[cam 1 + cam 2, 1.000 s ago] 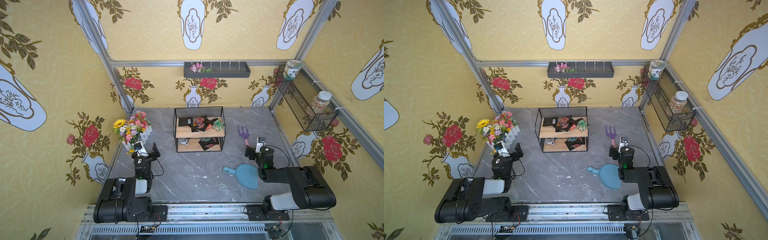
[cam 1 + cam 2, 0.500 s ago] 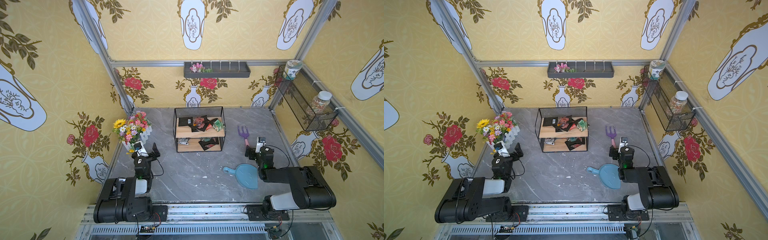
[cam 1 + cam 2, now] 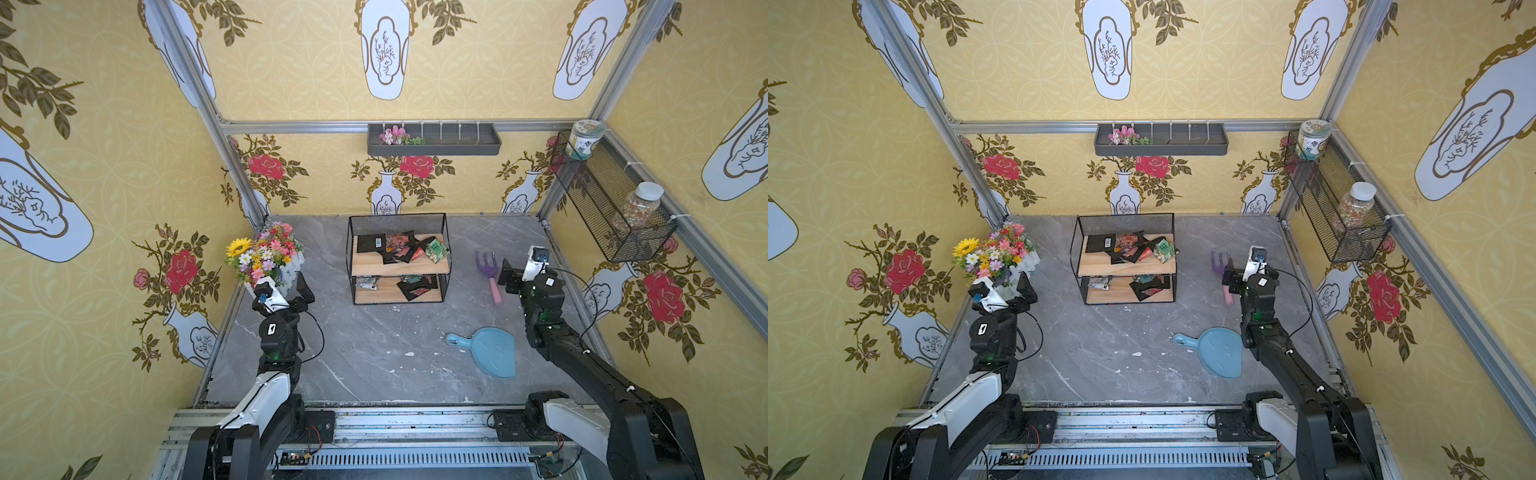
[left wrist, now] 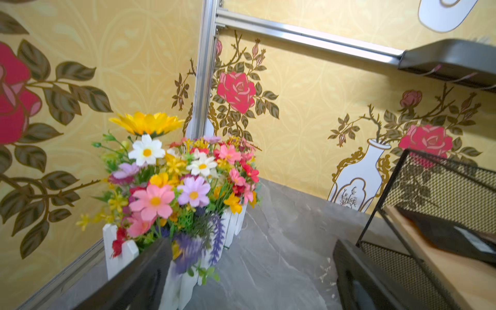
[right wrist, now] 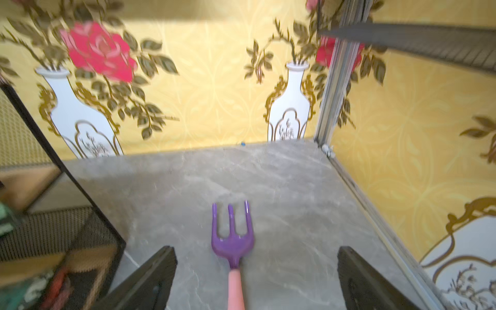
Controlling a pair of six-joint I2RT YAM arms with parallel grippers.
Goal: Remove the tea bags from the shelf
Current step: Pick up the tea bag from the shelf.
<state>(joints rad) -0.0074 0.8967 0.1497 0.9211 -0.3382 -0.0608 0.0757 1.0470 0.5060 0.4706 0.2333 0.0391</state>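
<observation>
Black, mostly, the tea bags point(image 3: 401, 249) lie in a loose overlapping heap on the upper board of the shelf point(image 3: 374, 268), which stands at the back middle of the worktop point(image 3: 374, 345). A few more lie on the lower board. They look thin, light and flexible, probably also a little slippery, so a bag may slide or bend when it is pushed. A bag lying flat on wood gives little to hold. The better place is probably a raised corner or a free edge, as on the green bag point(image 3: 436, 249), which seems tilted at the right end. The lower bags look harder to reach, under the upper board. The left gripper point(image 4: 253, 249) stands wide open and empty beside the flowers point(image 4: 174, 182). The right gripper point(image 5: 257, 249) is wide open and empty too, above the rake point(image 5: 233, 236). Both are well apart from the shelf.
</observation>
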